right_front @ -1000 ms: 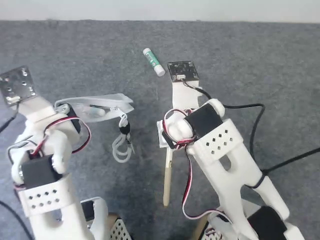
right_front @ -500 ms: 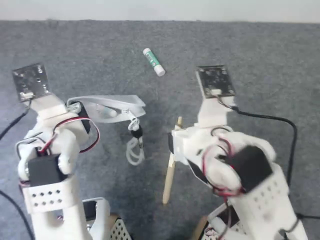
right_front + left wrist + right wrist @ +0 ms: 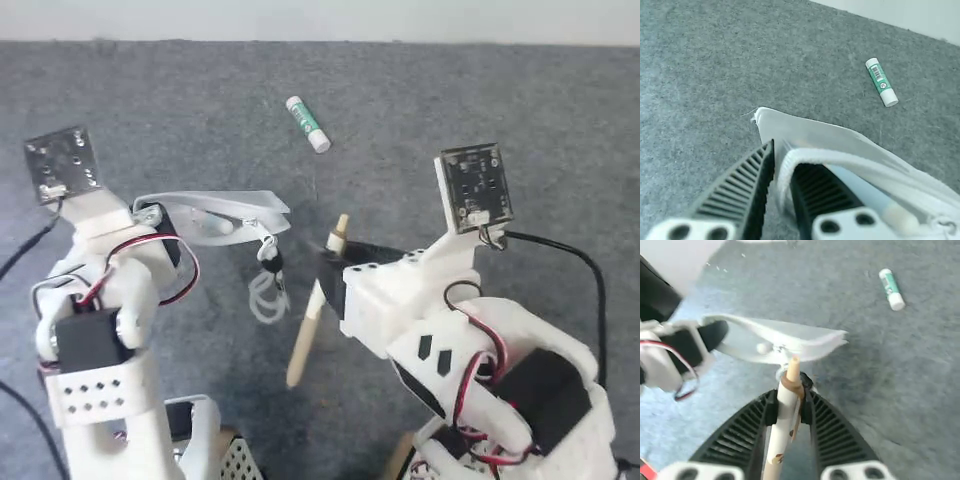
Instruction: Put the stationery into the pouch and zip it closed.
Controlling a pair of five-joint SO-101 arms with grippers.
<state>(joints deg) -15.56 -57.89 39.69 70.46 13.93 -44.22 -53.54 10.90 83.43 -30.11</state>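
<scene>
Pen [image 3: 781, 416] clamped in right end effector [image 3: 789, 399], tip seemingly near pouch [image 3: 780, 337].

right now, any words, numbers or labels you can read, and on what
glue stick: green label with print and a barcode-like patch, too small to read.
pencil: a few small brown marks on the barrel, too blurred to read.
pouch: no text visible.
Nothing in these views can be quoted as readable text.
</scene>
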